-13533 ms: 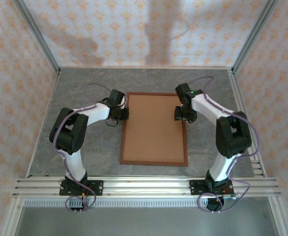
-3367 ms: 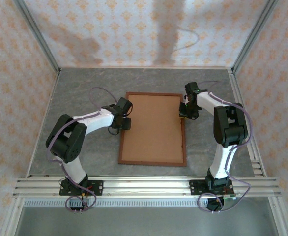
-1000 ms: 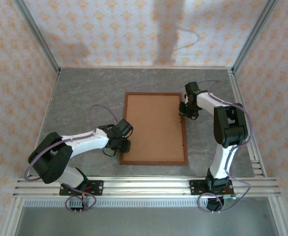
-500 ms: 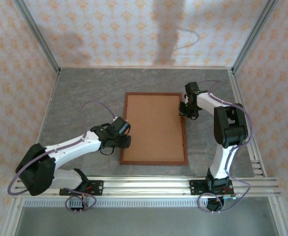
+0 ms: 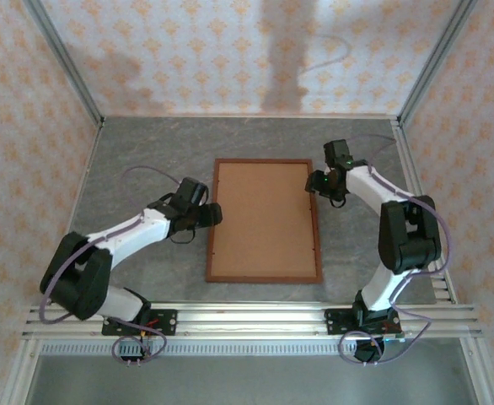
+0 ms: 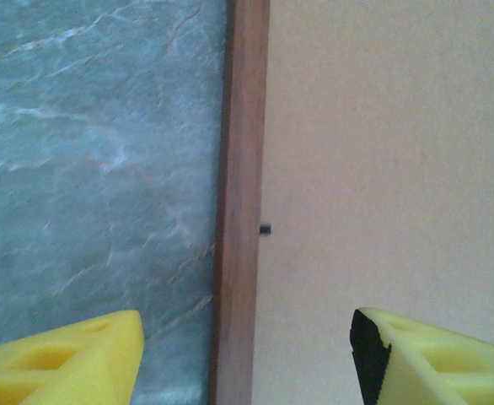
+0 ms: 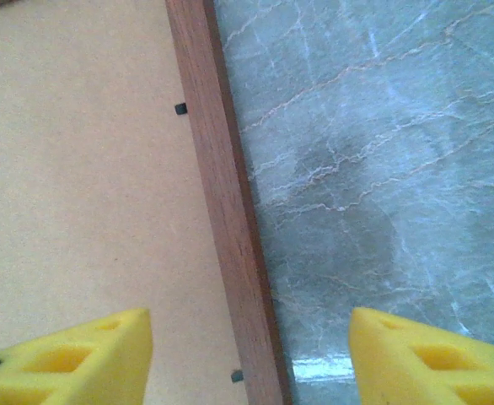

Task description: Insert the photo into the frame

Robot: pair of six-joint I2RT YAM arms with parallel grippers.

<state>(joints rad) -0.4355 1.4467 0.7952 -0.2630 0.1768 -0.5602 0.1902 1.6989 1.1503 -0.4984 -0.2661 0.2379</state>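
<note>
1. Frame (image 5: 264, 278) was laid back-up on table (image 5: 146, 152), board (image 5: 264, 219) inside.
2. Both left jaws and right jaws were open, straddling opposite side rails.
3. A straight lift was judged best, so frame wasn't dragged.

Your brown board (image 5: 264, 218) hides whatever lies inside the frame (image 5: 316, 228); the left wrist view crops that frame at 12 and 6 o'clock.
</note>
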